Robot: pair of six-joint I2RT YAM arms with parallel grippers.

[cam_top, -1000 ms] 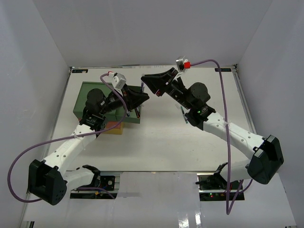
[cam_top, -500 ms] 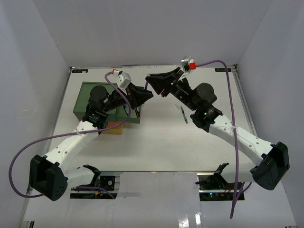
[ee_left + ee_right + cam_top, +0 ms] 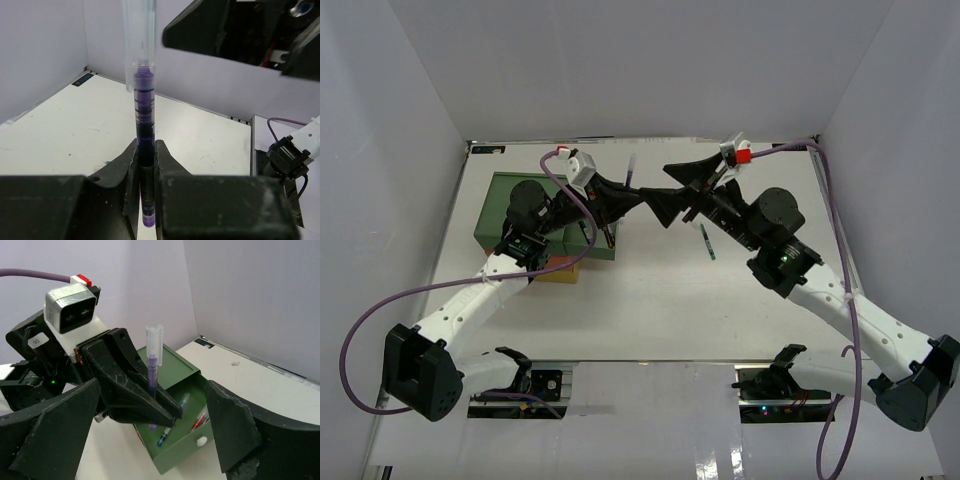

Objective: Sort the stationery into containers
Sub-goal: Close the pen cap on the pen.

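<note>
My left end effector hangs above the open green plastic drawer, pinching an upright purple pen with a clear cap, and so blocks the drop straight in. Just right of the drawer my right end effector faces that pen, jaws spread wide. Loose pens lie along the drawer's front. Right of the drawer, the white worktop is open around one thin dark pen.

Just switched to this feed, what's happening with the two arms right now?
The left hand is shut on a purple pen, holding it upright, cap end up, near the open green drawer, which holds a few pens. The right hand is wide open, its fingers either side of the pen and clear of it. Another pen lies on the table.
</note>
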